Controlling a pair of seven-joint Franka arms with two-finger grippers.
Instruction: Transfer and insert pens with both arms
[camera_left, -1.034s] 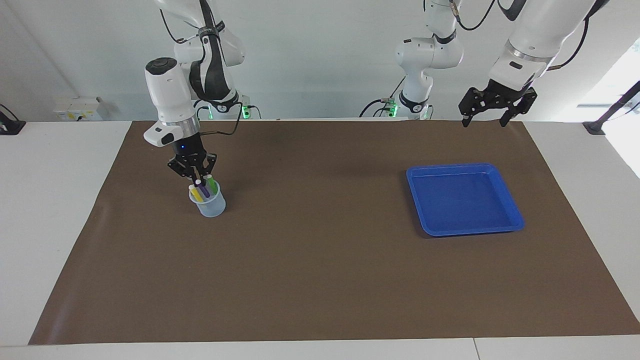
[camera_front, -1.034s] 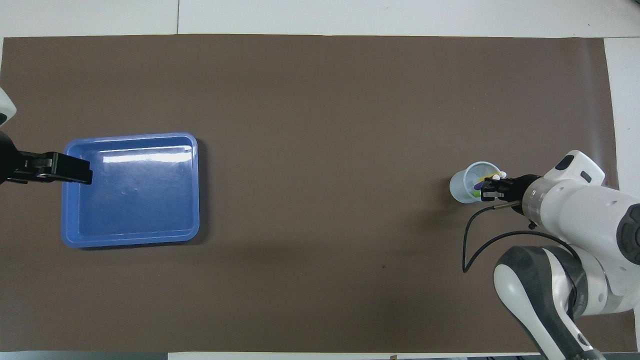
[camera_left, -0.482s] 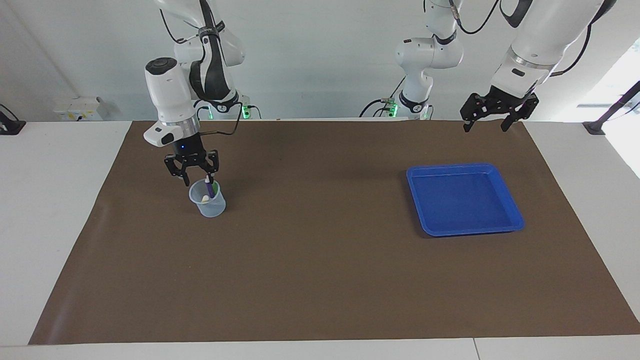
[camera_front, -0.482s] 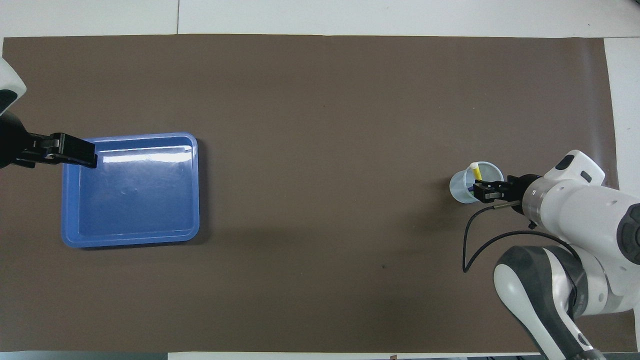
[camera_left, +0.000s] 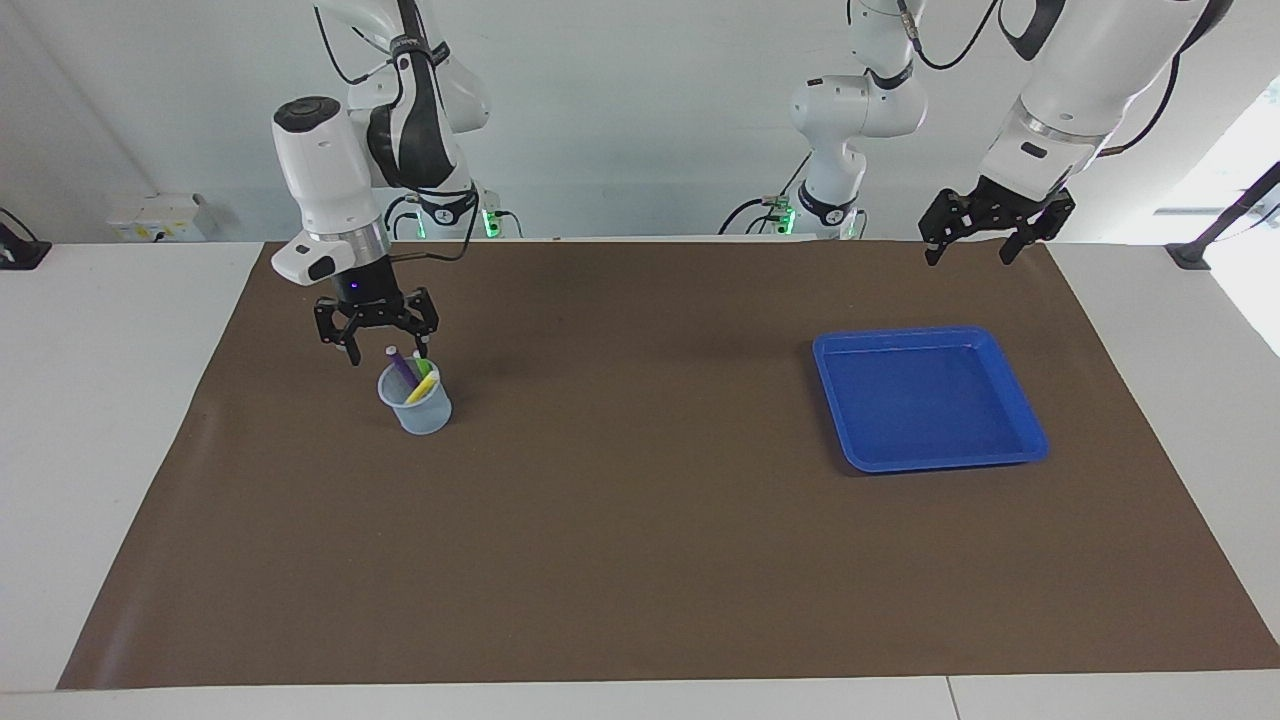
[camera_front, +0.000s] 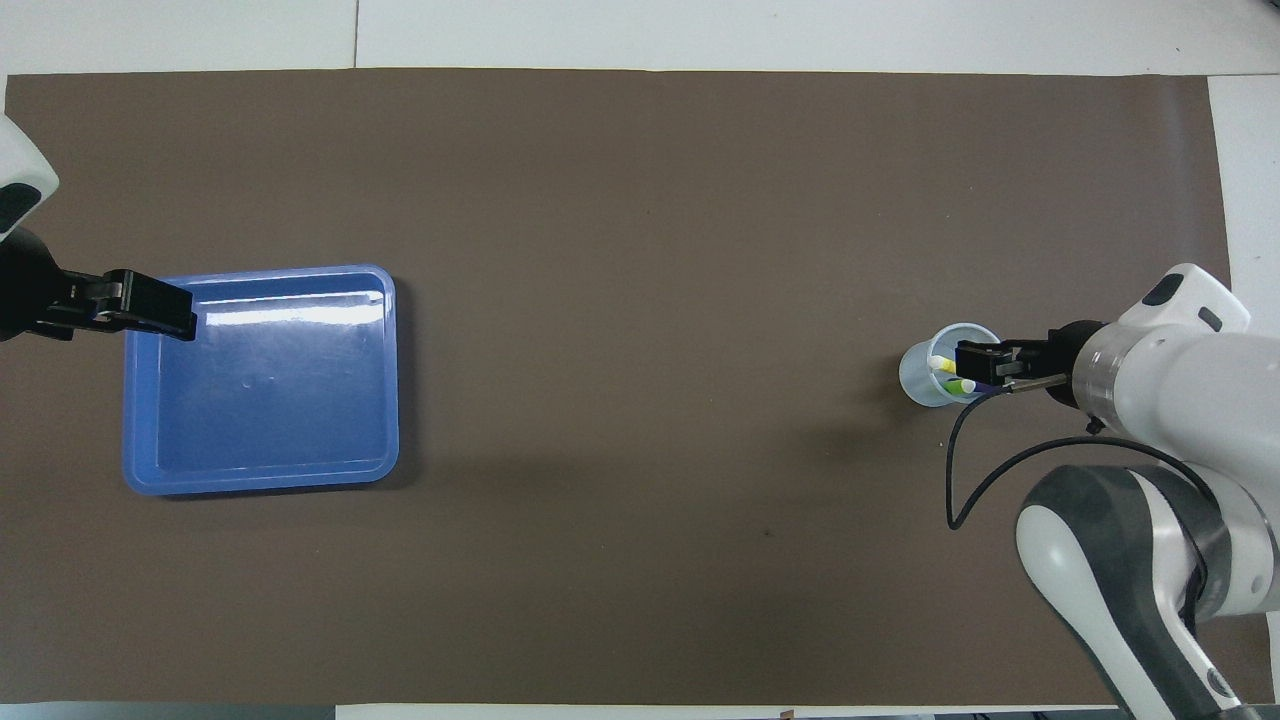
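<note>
A translucent cup (camera_left: 416, 401) (camera_front: 928, 378) stands on the brown mat toward the right arm's end. In it lean the purple pen (camera_left: 402, 366), the green pen (camera_left: 423, 366) and the yellow pen (camera_left: 419, 389). My right gripper (camera_left: 388, 351) (camera_front: 968, 361) hangs open just above the cup, holding nothing. High over the mat's edge by the robots, at the left arm's end, my left gripper (camera_left: 969, 252) (camera_front: 150, 305) waits open and empty.
A shallow blue tray (camera_left: 1021, 423) (camera_front: 385, 380) with nothing in it lies toward the left arm's end. Two smaller white arms (camera_left: 845, 110) stand at the table's robot end. A black cable (camera_front: 965, 470) loops from the right wrist.
My right gripper opened, let go of the pens and rose from the cup. The pens dropped and settled leaning in it. My left gripper stayed still.
</note>
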